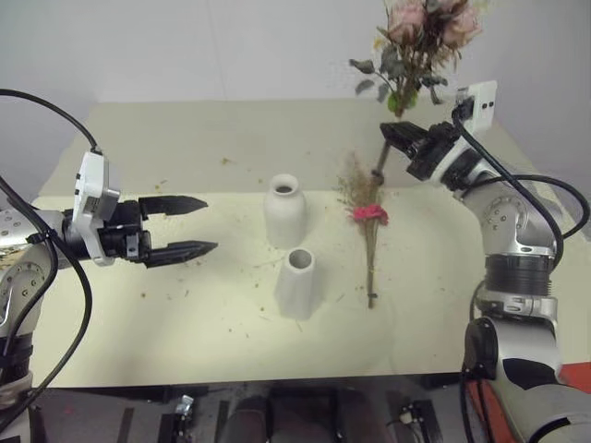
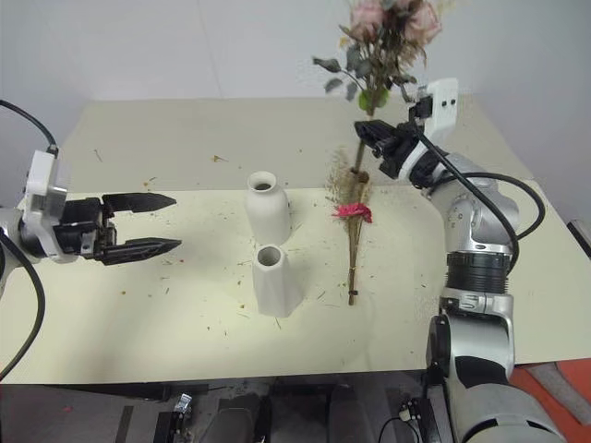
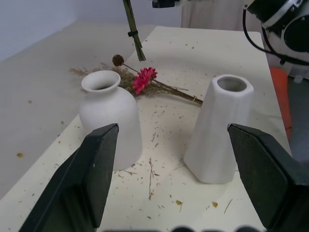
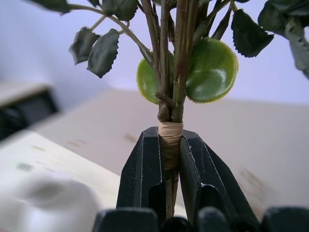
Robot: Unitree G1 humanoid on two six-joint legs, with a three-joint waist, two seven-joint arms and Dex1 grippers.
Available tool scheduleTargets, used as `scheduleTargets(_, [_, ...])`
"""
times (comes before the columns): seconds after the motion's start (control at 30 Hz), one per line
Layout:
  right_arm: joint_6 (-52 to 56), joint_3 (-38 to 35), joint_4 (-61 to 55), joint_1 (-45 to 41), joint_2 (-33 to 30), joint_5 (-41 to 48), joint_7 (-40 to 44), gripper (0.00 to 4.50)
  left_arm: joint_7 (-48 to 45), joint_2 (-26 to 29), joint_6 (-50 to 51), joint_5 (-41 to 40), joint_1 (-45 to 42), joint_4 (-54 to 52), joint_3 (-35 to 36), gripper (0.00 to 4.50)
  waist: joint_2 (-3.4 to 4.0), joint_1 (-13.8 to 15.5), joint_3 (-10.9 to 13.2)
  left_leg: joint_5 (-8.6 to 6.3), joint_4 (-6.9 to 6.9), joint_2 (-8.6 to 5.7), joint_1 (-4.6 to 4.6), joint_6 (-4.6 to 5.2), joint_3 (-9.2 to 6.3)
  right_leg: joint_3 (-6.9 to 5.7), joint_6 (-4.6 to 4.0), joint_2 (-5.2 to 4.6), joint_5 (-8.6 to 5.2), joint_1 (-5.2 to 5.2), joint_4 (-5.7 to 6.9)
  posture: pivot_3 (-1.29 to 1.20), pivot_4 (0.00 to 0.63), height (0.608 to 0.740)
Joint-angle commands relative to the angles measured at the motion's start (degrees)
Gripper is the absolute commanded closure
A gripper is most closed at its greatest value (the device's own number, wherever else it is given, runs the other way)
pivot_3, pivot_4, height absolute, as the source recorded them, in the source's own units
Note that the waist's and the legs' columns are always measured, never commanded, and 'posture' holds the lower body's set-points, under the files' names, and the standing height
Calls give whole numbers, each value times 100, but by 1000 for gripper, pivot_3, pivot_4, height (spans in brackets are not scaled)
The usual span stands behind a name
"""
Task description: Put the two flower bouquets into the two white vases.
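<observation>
The right tool (image 1: 399, 138) is clamped on the taped stems of the rose bouquet (image 1: 420, 41), holding it upright above the surface (image 1: 185, 138), out toward the far right part. The dried-grass bouquet (image 1: 367, 226) lies flat on the surface right of the two vases, well clear of every edge. The bottle-shaped vase (image 1: 284, 210) stands just behind the tapered vase (image 1: 297, 282). The left tool (image 1: 192, 225) hovers with its fingers spread, empty, left of the vases. Best to keep the stems vertical, centre the stem tips over a mouth, then lower slowly; a tilted entry could tip the vase.
</observation>
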Motion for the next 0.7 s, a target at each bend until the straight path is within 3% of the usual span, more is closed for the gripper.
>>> scheduleTargets(0.03, [-191, 35, -338, -184, 82, 231, 133, 4271, 115, 90, 124, -165, -188, 11, 292, 599, 0, 0, 0, 0, 0, 0, 0, 0, 0, 0, 0, 0, 0, 0, 2, 0, 150, 740])
scheduleTargets(0.7, [-1626, 772, 441, -987, 1214, -137, 207, 4271, 776, -4, 306, -180, -253, -99, 442, 599, 3, -16, 2, 8, -1, -1, 4, -13, -3, 0, 0, 3, 0, -11, 45, 0, 150, 740])
